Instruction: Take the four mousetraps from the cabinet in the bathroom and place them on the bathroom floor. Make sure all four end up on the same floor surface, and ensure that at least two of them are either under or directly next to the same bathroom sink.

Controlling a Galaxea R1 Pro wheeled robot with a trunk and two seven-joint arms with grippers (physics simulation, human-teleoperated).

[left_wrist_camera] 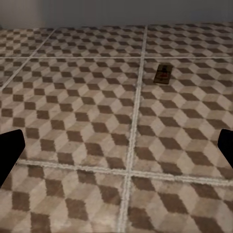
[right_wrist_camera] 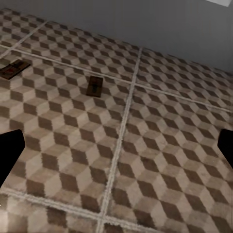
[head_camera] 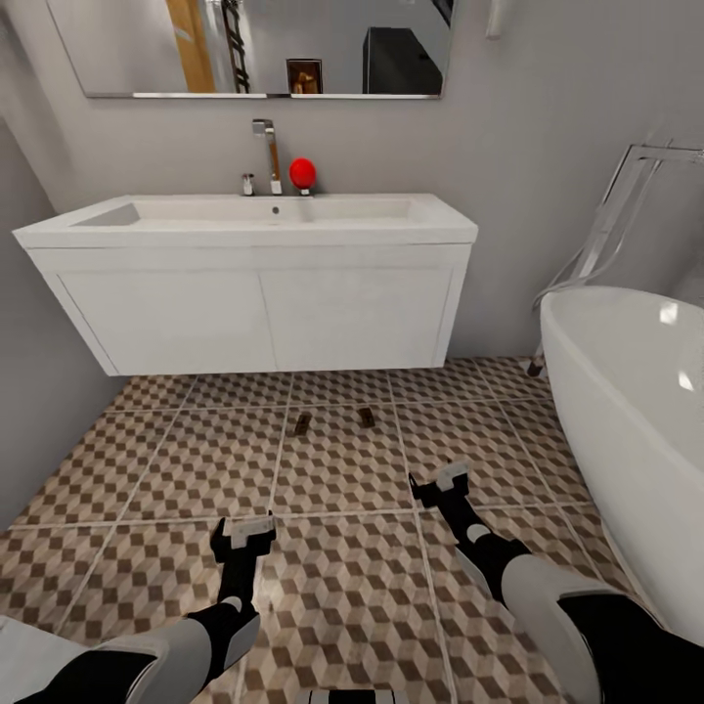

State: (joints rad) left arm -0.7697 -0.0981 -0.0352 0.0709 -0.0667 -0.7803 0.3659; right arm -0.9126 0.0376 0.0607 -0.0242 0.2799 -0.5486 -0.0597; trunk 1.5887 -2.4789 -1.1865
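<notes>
Two mousetraps lie flat on the bathroom floor (head_camera: 196,469) just in front of the bathroom sink (head_camera: 244,230): the left mousetrap (head_camera: 303,422) (left_wrist_camera: 162,75) (right_wrist_camera: 10,69) and the right mousetrap (head_camera: 366,418) (right_wrist_camera: 94,86). Both are small brown boards with dark wire. My left gripper (head_camera: 244,533) (left_wrist_camera: 116,145) hovers low over the tiles, short of the left trap, open and empty. Further right, my right gripper (head_camera: 438,481) (right_wrist_camera: 116,150) is also open with nothing in it, short of the right trap. The cabinet is in view.
A white oval bathtub (head_camera: 636,391) with a chrome floor tap (head_camera: 606,235) fills the right side. Grey wall closes the left. A red ball (head_camera: 302,173) sits by the chrome sink tap (head_camera: 266,152) under a mirror (head_camera: 254,49). Open tiles lie between the grippers and the vanity.
</notes>
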